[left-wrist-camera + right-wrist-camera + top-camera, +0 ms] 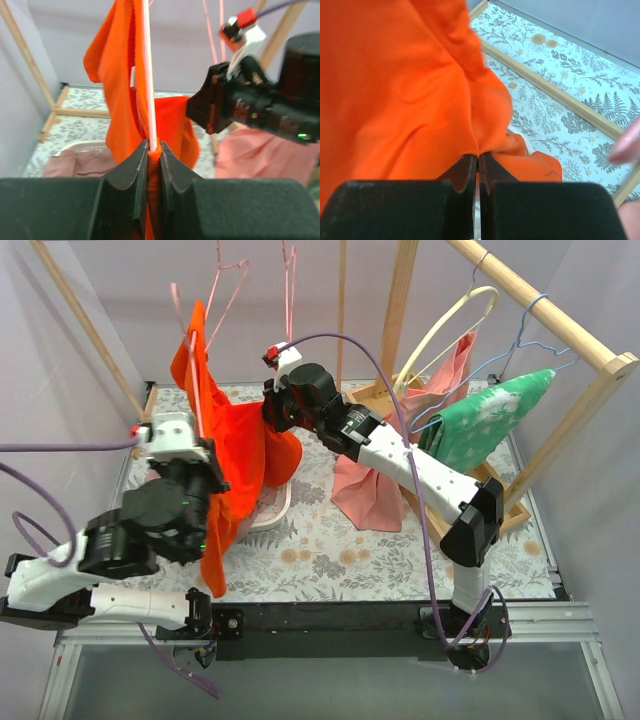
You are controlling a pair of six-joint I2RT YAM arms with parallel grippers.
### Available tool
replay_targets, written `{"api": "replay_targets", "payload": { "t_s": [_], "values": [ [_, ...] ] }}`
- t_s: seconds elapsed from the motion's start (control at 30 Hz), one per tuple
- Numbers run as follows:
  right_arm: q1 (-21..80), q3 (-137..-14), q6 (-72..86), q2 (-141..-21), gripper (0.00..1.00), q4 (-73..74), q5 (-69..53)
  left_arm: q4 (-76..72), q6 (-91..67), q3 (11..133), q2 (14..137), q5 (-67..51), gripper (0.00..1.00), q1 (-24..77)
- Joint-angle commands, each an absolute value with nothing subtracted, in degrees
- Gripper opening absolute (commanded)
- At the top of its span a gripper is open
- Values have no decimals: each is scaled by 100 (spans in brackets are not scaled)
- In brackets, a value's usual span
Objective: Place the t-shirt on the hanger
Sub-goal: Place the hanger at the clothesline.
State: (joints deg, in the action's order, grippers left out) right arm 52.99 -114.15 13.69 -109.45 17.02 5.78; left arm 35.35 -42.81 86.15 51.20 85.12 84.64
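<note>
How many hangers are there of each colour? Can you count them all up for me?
Pink wire hangers: 3 (one is inside the t-shirt)
Cream hanger: 1
Light-blue wire hanger: 1
Total: 5 hangers

My left gripper (152,147): front left, clamped on t-shirt (235,455) and hanger (148,75) wire together. T-shirt: draped over hanger, above left half of table (330,550). My right gripper (478,157): right of t-shirt, pinching its fold. Rail (540,305): back right, carrying cloth (365,490), then garment (480,425) further right.
</note>
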Motion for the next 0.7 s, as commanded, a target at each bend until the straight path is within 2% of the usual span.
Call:
{"api": "replay_targets", "payload": {
  "t_s": [0.0,0.07,0.13,0.17,0.2,0.27,0.4,0.47,0.67],
  "values": [
    [5265,-11207,1459,-10292,1,1406,800,2726,-3255,8167,5677,8258,0,7033],
    [5238,-11101,1529,-10187,1,1415,791,1763,-2648,7832,5957,7047,0,5815],
    [5168,-11074,1669,-10143,1,1467,739,2632,-3583,8409,6326,6525,0,5109],
    [5151,-11100,1731,-10143,1,1485,703,2654,-3656,8516,6467,5634,0,4724],
    [5133,-11101,1810,-10143,1,1494,677,2559,-3708,8551,6469,5321,0,4111],
    [5063,-11083,2056,-10151,1,1485,659,2052,-3858,8395,6399,4696,0,3571],
    [4992,-11100,2390,-10283,1,1310,755,1987,-4814,8306,6390,2723,0,1572],
    [5001,-11162,2522,-10380,1,1187,878,1542,-4948,8000,6320,2445,0,1241],
    [4992,-12005,2610,-10986,1,1116,1177,1249,-5247,8428,7038,1451,0,353]
  ]
}}
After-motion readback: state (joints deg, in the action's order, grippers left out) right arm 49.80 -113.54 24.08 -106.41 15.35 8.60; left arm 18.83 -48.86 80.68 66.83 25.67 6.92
